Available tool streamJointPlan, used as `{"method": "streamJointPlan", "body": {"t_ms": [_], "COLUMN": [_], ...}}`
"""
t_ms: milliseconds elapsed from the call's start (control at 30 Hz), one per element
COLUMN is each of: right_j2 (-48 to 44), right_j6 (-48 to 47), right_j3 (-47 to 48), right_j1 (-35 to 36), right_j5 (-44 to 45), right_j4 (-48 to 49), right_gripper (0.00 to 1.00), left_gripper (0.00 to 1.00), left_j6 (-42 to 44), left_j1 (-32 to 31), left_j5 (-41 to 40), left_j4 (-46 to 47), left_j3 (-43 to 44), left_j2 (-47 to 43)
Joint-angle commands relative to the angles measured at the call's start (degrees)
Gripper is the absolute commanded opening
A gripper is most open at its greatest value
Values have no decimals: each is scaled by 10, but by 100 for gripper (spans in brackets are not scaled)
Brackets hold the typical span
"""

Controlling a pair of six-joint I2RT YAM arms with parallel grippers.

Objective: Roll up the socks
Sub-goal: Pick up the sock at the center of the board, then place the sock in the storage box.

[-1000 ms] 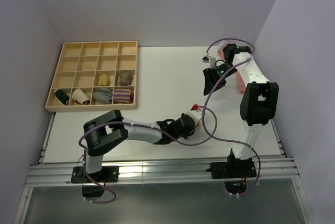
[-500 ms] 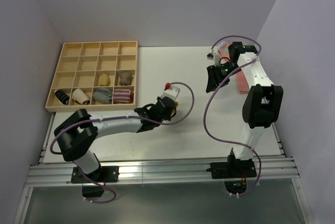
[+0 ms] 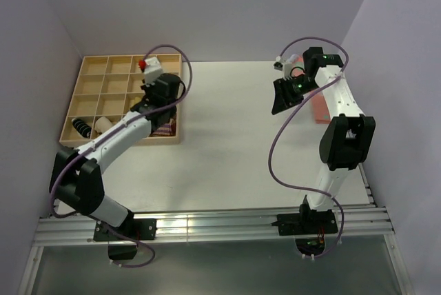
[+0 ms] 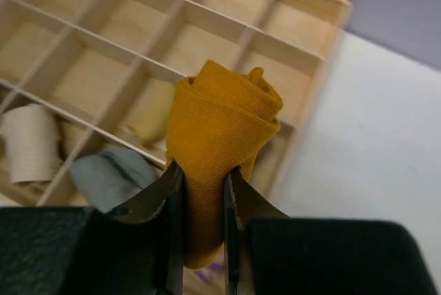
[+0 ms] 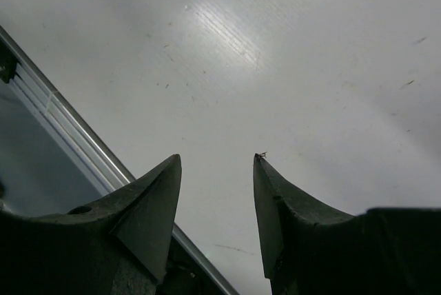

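My left gripper (image 4: 203,191) is shut on the mustard-orange sock (image 4: 220,123), which is rolled into a tight bundle standing up between the jaws. It hangs over the right side of the wooden compartment tray (image 4: 303,19); the brown cuff does not show. In the top view the left gripper (image 3: 160,94) is over the tray's right columns (image 3: 89,67), and the sock is hidden under it. My right gripper (image 3: 281,98) is open and empty above the white table at the far right; its fingers (image 5: 155,191) frame bare table.
The tray's near row holds a beige roll (image 4: 31,140), a grey bundle (image 4: 110,174) and a black striped bundle (image 3: 81,127). A pink item (image 3: 321,107) lies by the right arm. The table's metal edge rail (image 5: 62,119) shows under the right gripper.
My left arm has swung from the table's middle to the far left, carrying the rolled sock over the tray. The right gripper has shifted only slightly.
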Motion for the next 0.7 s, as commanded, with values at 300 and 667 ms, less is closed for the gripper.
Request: {"method": "streamJointPlan", "body": {"t_ms": [300, 667], "right_j2": [7, 15], "right_j6": [-21, -40], "right_j3": [23, 7], "right_j1": [-2, -1], "right_j5": [-15, -24], "right_j4": [11, 13], "right_gripper": [53, 53], "left_gripper": [0, 0], "left_j6": [-217, -199], "left_j1": [210, 286], "left_j5": [-193, -143], "left_j4": [-338, -301], "left_j3": [194, 228], "left_j2": [184, 283]}}
